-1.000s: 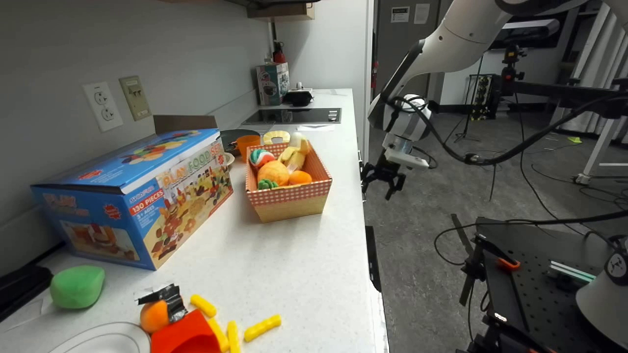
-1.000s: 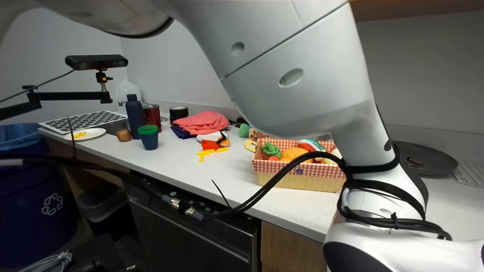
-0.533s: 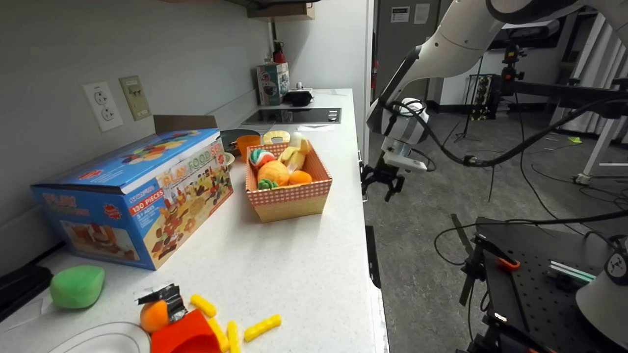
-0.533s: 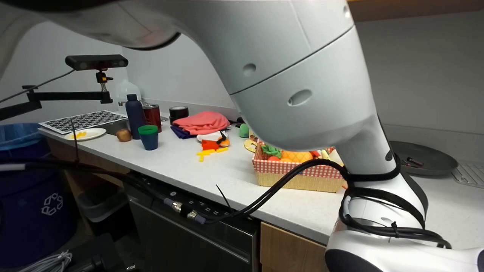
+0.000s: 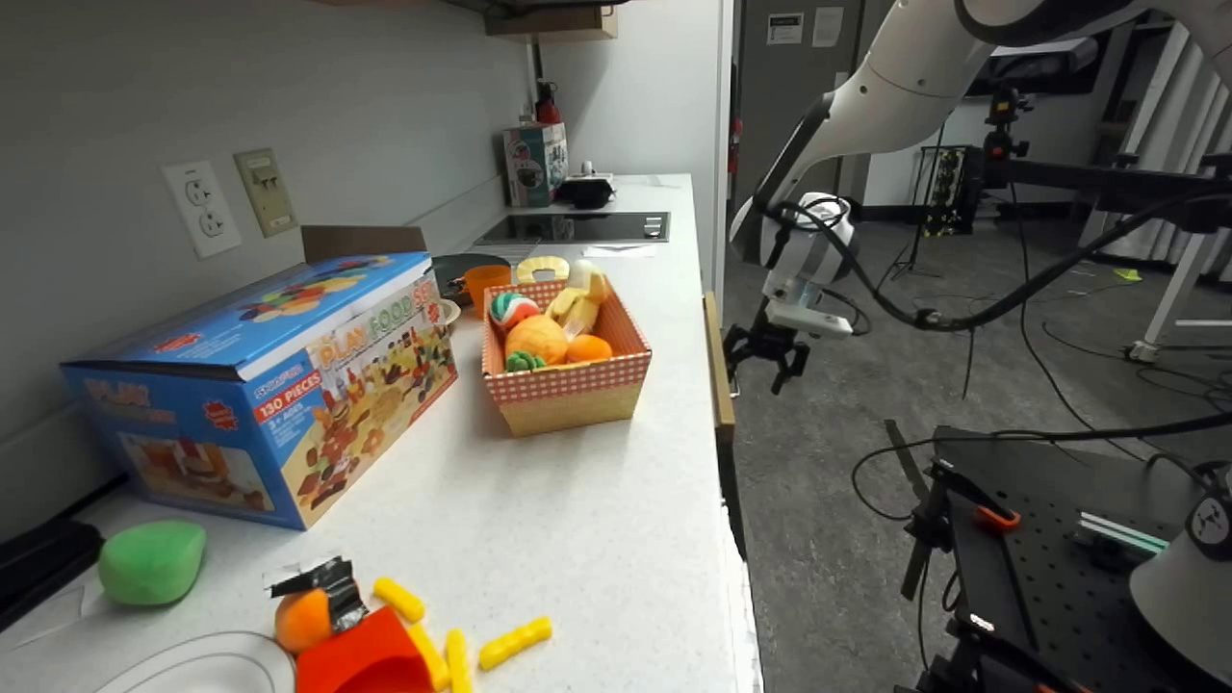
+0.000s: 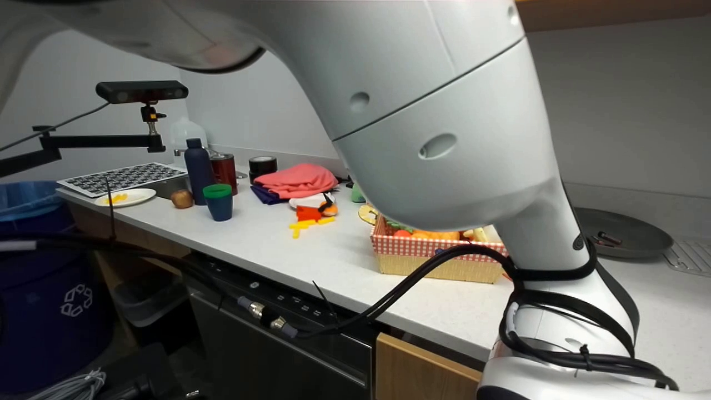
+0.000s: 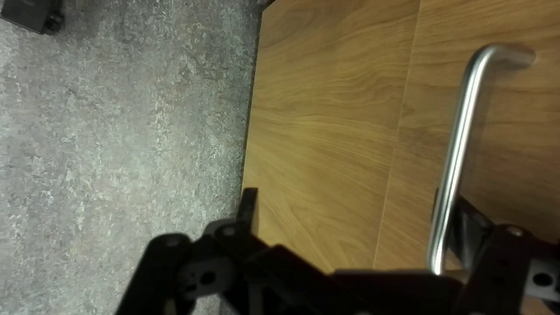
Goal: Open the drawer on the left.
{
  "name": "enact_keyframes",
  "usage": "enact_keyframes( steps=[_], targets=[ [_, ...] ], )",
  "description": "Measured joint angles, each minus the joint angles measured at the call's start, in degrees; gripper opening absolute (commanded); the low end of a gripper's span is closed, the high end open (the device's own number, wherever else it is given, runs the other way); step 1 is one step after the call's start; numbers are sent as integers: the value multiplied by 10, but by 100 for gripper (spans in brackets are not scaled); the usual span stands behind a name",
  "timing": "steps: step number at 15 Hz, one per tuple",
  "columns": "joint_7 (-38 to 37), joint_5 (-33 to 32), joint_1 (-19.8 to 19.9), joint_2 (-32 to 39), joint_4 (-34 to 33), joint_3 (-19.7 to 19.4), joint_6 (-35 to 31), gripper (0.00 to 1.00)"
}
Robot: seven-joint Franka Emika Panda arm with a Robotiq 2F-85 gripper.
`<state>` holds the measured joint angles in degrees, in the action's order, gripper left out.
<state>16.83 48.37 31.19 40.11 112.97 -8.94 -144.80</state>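
The drawer's front panel (image 6: 422,369) stands a little out from under the counter in an exterior view, with a dark gap behind its top. Its tan edge also shows in an exterior view (image 5: 718,371). The inside is hidden. In the wrist view, a silver bar handle (image 7: 457,140) crosses the wood drawer front (image 7: 516,153). My gripper (image 7: 343,197) is open. Its right finger is hooked behind the handle's lower end. The left finger (image 7: 248,203) is apart from the handle, over the wood panel. My gripper (image 5: 756,378) is also beside the drawer edge in an exterior view.
The counter (image 5: 616,510) carries a fruit basket (image 5: 568,409) and a play food box (image 5: 366,414). A dark dishwasher (image 6: 289,355) is beside the drawer. Black cables (image 6: 411,278) hang along the arm. A black cart (image 5: 1049,481) stands on the floor near the robot base.
The drawer front has come out from flush with the counter, opening a narrow gap. My gripper has moved away from the counter with it, still hooked on the handle.
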Motion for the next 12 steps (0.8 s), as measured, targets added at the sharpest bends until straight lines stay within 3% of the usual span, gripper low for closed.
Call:
enact_keyframes(
  steps=[12],
  targets=[
    [-79, -44, -8, -17, 24, -46, 47, 100]
  ],
)
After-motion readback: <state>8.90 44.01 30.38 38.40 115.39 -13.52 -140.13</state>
